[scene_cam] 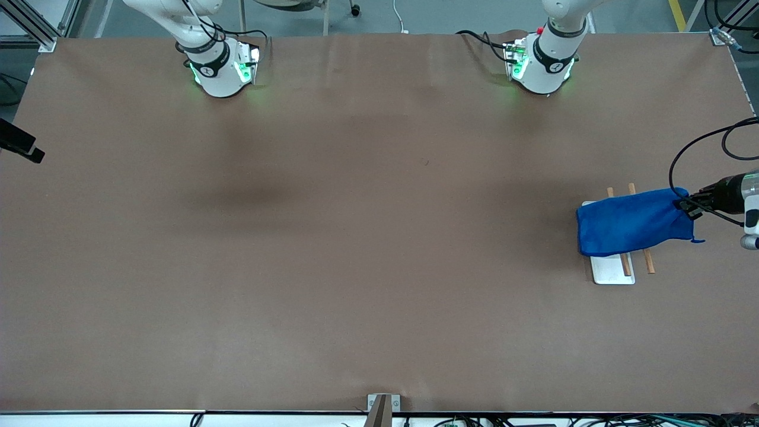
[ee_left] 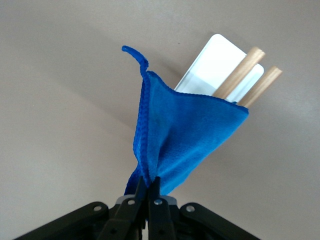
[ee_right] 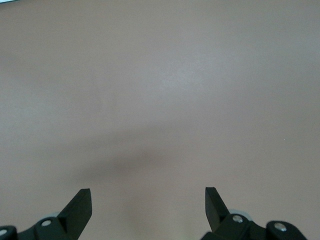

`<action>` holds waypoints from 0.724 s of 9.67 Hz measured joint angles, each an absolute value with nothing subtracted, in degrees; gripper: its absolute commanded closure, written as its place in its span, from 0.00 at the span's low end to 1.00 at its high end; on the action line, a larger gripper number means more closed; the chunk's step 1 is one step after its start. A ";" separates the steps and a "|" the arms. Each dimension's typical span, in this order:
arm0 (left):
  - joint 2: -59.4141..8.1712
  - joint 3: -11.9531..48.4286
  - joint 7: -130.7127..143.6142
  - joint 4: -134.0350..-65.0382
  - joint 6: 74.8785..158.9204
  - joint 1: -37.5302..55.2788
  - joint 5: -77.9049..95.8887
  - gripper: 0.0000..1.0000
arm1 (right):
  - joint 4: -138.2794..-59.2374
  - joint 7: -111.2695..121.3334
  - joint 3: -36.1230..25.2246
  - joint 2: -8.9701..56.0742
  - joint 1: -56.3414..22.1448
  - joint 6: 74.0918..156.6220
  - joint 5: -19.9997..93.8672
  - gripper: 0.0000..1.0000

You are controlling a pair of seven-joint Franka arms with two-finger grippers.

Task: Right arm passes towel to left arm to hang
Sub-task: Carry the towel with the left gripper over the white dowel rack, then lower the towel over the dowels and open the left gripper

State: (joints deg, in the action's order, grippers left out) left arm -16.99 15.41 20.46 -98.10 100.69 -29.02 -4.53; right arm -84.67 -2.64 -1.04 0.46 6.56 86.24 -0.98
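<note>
left gripper (scene_cam: 688,206) pinching towel (scene_cam: 631,222) corner at table's (scene_cam: 356,237) left-arm end, towel draped over two wooden rods (scene_cam: 647,260) on white base (scene_cam: 611,270), right gripper (ee_right: 148,205) spread wide over bare tabletop, waiting

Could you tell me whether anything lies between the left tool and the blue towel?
Nothing: in the left wrist view the left tool is shut directly on the towel, which drapes over the wooden rods.

A brown table (scene_cam: 356,237) stands on grey floor (scene_cam: 445,15).
</note>
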 measured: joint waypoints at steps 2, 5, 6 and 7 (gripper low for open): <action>-17.26 15.40 17.67 -98.12 101.51 -30.54 -4.53 0.97 | -84.67 -2.64 -1.04 0.47 6.56 86.21 -1.00 0.00; -19.00 15.38 14.23 -98.16 103.75 -32.57 -4.53 0.90 | -84.67 -2.64 -1.13 0.47 6.59 86.08 -1.00 0.00; -19.66 15.38 13.67 -98.16 104.14 -33.11 -4.53 0.76 | -84.67 -2.64 -1.14 0.48 6.60 86.07 -1.00 0.00; -20.23 15.37 13.01 -98.15 104.43 -33.76 -4.54 0.47 | -84.67 -2.64 -1.15 0.48 6.60 86.07 -1.00 0.00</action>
State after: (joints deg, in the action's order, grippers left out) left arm -20.23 15.37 13.01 -98.15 104.43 -33.76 -4.54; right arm -84.67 -2.64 -1.15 0.48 6.60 86.07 -1.00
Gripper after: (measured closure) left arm 0.872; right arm 0.000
